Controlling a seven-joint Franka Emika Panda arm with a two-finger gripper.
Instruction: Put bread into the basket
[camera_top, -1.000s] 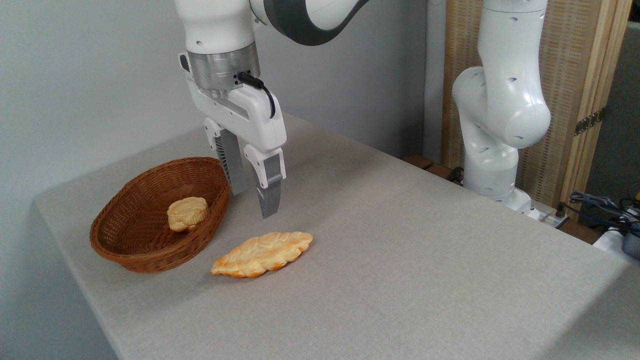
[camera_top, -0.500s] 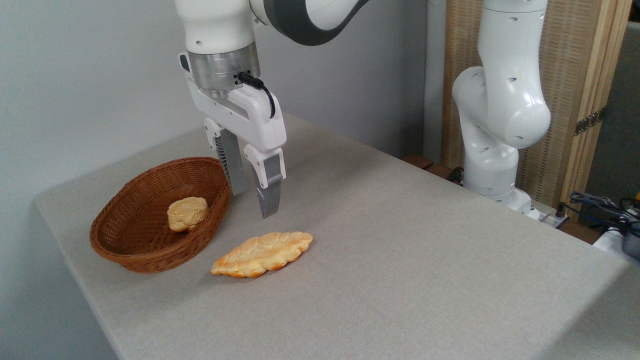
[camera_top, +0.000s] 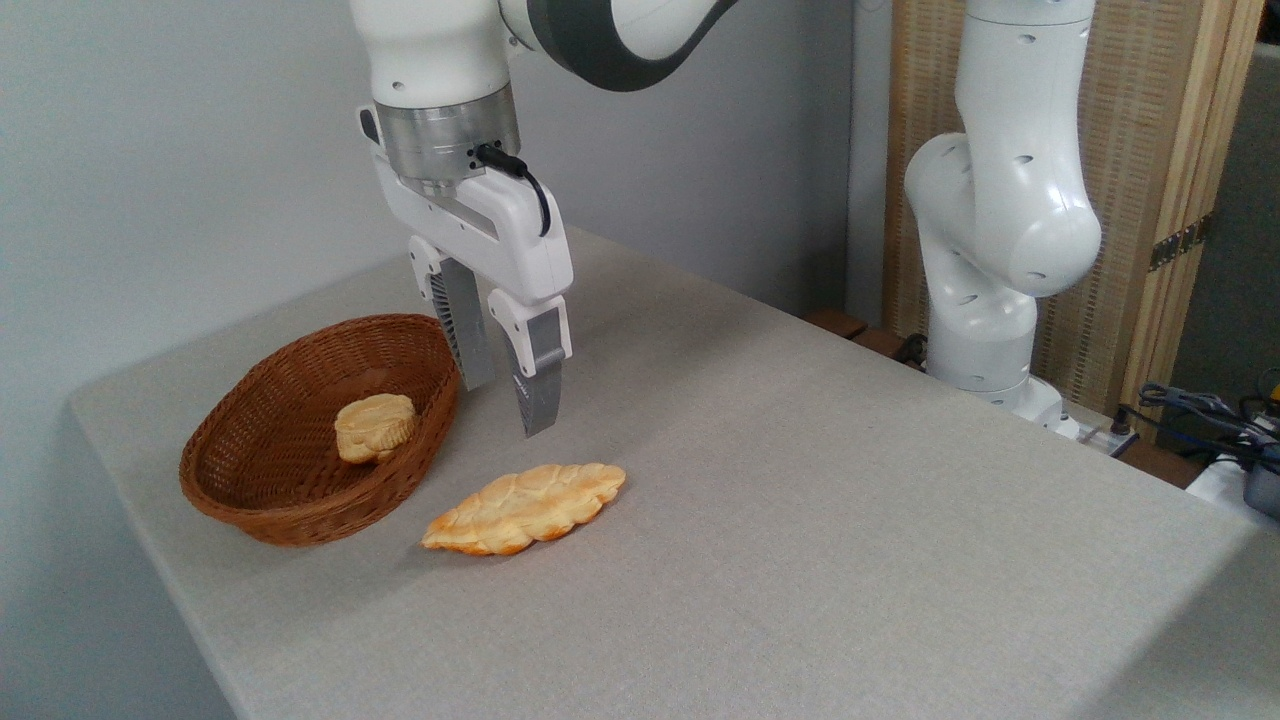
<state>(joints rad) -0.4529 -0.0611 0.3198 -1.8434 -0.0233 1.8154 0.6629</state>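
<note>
1. The basket (camera_top: 262, 470) is sitting at the left of the table (camera_top: 800, 520), holding a small pale bun (camera_top: 374, 426).
2. The gripper (camera_top: 508, 408) is hanging above the table just right of the basket rim, fingers fully open and gripping nothing.
3. The bread (camera_top: 524, 507) is lying flat on the cloth, below and slightly right of the fingertips, apart from the basket.
4. Judgement: the approach step is in hand; the next move is calling for a descent that straddles the bread's narrow width.

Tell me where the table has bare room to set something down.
The grey table is bare right of the long golden braided bread and along the front edge. It is crowded at left, around the brown wicker basket holding a small pale bun, under the pincer.
</note>
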